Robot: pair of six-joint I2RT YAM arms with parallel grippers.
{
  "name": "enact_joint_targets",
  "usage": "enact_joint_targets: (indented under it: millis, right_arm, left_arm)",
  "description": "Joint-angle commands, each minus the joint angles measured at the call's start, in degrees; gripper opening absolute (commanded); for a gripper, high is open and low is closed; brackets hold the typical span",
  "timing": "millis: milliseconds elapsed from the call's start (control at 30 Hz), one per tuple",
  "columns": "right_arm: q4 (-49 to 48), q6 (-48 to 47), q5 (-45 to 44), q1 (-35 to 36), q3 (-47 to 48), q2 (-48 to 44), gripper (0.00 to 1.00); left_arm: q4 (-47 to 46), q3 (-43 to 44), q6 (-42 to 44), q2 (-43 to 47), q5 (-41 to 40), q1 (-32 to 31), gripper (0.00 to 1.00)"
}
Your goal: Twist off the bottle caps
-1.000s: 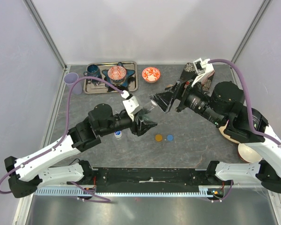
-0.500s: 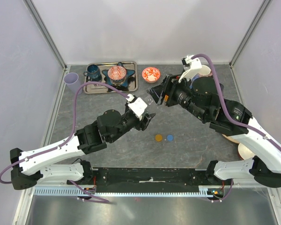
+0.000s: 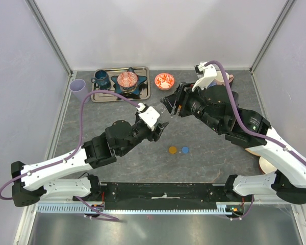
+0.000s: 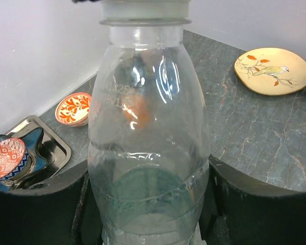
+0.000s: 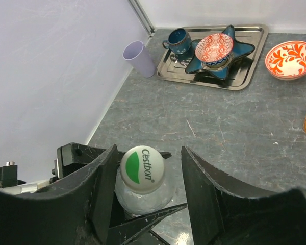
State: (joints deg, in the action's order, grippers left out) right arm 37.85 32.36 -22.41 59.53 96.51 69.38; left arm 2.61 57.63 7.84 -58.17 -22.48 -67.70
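Bottle (image 4: 148, 143) up off the table (image 3: 209, 153), right claw (image 3: 169, 103) now around its cap (image 5: 142, 164).
Left claw (image 3: 160, 127) clamps the clear bottle low on its body, mid-air over table centre. Right claw has swung in and narrowed; jaws straddle the cap, gap showing, not gripping. Long axis lines up with right claw, cap end facing it. Looks ready to pinch and twist.

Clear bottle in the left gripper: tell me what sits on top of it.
A white-and-green cap covers the bottle neck, between the open fingers of the right gripper. The mouth underneath is hidden.
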Motion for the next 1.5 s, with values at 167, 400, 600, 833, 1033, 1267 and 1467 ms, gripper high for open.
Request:
enact_joint_targets:
  millis: [167,400,600,833,1033,1267,1467]
  right_arm:
    - [-1.4,0.2,-1.6,0.4,-1.1,-0.7,0.48]
    - [-2.2,-0.7,1.6,0.3,-2.7,-1.3,0.0]
    - [-5.1,-6.6,8.7,0.3,-5.9,-3.7,0.0]
    - [-5.0,-16.3,27.5,0.3,-5.3,-6.5,0.0]
    - [-5.6,-23.6,40.8,0.3,-8.1,-10.1,0.0]
    - [-7.1,-28.3,53.8,0.3,-11.3,-13.7,0.0]
    - [-3.8,-31.7,57.7,0.3,-12.0,-13.8,0.0]
  left_arm:
    - [-4.4,-0.7,1.8,1.9,-1.3,-0.5,0.37]
    - [-4.1,-0.6,1.4,2.3,-0.3,-0.4,0.37]
    - [-3.0,0.9,-0.9,4.5,13.1,-0.4,0.35]
    - [2.7,7.5,-10.7,5.7,47.0,5.4,0.35]
    - [-5.0,8.3,-22.0,5.7,72.6,15.6,0.35]
    - [-13.7,7.6,-32.4,1.2,88.6,19.5,0.35]
    - [-15.9,6.7,-33.6,0.1,89.4,19.5,0.35]
